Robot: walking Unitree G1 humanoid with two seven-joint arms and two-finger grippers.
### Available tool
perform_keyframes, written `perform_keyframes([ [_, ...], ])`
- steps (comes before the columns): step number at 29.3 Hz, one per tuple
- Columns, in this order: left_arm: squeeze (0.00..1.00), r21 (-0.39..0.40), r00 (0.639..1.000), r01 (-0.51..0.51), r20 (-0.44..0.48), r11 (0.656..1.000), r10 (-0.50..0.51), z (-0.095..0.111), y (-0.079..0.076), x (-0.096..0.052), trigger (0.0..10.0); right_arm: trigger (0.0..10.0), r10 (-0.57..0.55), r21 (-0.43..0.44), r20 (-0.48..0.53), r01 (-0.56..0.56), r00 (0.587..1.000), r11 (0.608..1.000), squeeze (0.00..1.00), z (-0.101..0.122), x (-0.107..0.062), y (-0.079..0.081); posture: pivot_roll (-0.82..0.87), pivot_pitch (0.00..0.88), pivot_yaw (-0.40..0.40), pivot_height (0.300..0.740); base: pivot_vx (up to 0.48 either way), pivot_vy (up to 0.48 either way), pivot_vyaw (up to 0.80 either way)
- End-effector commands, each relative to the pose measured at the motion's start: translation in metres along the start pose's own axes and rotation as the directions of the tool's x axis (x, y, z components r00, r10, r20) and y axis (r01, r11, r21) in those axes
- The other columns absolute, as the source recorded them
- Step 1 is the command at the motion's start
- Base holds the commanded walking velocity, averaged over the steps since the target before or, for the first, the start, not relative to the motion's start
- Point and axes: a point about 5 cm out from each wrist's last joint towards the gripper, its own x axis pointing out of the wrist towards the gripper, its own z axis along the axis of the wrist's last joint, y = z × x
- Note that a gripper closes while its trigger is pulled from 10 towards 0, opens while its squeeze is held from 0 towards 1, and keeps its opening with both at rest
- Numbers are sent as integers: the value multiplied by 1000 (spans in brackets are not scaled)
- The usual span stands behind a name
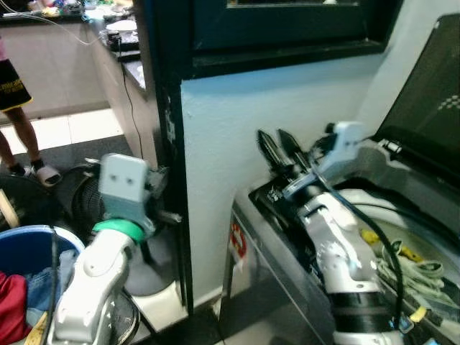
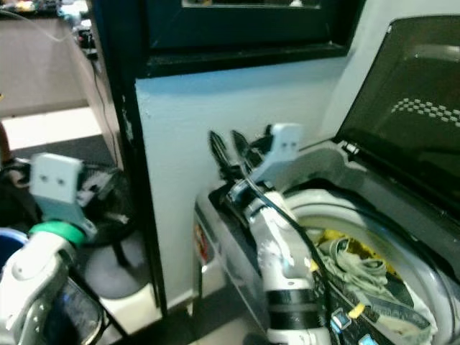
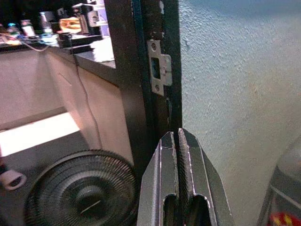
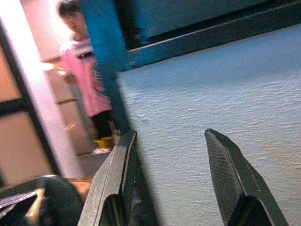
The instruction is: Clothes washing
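A top-loading washing machine (image 1: 248, 223) stands at the right with its dark lid (image 1: 431, 93) raised. Pale and yellow clothes (image 2: 359, 266) lie inside its drum. My right gripper (image 1: 273, 140) is held up over the washer's near left corner, close to the white wall. Its fingers point upward and stand open with nothing between them, as the right wrist view (image 4: 170, 134) confirms. A blue laundry basket (image 1: 36, 241) at the lower left holds a red cloth (image 1: 11, 302) and other clothes. My left gripper (image 3: 177, 134) is shut and empty, beside the black door frame (image 3: 141, 94).
A black floor fan (image 3: 80, 188) sits on the floor just past the door frame. A person (image 4: 84, 70) in a pink top stands in the room beyond. A counter (image 1: 126, 43) with cables and clutter runs along the back left.
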Motion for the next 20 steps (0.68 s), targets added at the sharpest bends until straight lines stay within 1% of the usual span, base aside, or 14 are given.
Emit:
perform_keyframes([
  [1, 0, -7, 1000, 18, -5, 1000, -18, -1, -4, 0, 10000, 10000, -18, -10, 1, 18, 1000, 1000, 0, 0, -2, -5, 44, 0, 9, 740, 0, 0, 800],
  [6, 0, -9, 1000, 19, 3, 1000, -19, 0, -4, 0, 10000, 10000, -28, -10, 13, 29, 1000, 1000, 0, 3, -1, -7, 45, 0, 9, 740, 0, 0, 799],
  [7, 0, -20, 1000, 17, 10, 1000, -17, 2, -4, 0, 10000, 10000, -43, 7, 20, 43, 999, 999, 0, 4, -2, -9, 45, 0, 9, 740, 0, 0, 0],
  [10, 0, -20, 1000, 17, 10, 1000, -17, 2, -4, 0, 10000, 10000, -43, 7, 20, 43, 999, 999, 0, 4, -2, -9, 45, 0, 9, 740, 0, 0, 0],
  [11, 0, -29, 1000, 15, 18, 999, -15, 3, -4, 1, 10000, 10000, -54, 21, 26, 53, 998, 998, 0, 4, -2, -10, 45, 0, 9, 740, 0, 277, 0],
  [13, 0, -29, 1000, 15, 18, 999, -15, 3, -4, 1, 10000, 10000, -54, 21, 26, 53, 998, 998, 0, 4, -2, -10, 45, 0, 9, 740, 0, 277, 0],
  [15, 0, -42, 1000, 15, 26, 999, -14, 4, -4, 1, 10000, 10000, -54, 35, 28, 53, 998, 998, 0, 4, -3, -10, 43, 0, 11, 740, 0, 480, 0],
  [20, 0, -46, 999, 16, 29, 999, -15, 5, -4, 3, 10000, 10000, -52, 36, 30, 51, 998, 998, 0, 4, -2, -10, 44, 0, 10, 740, 0, 480, 0],
])
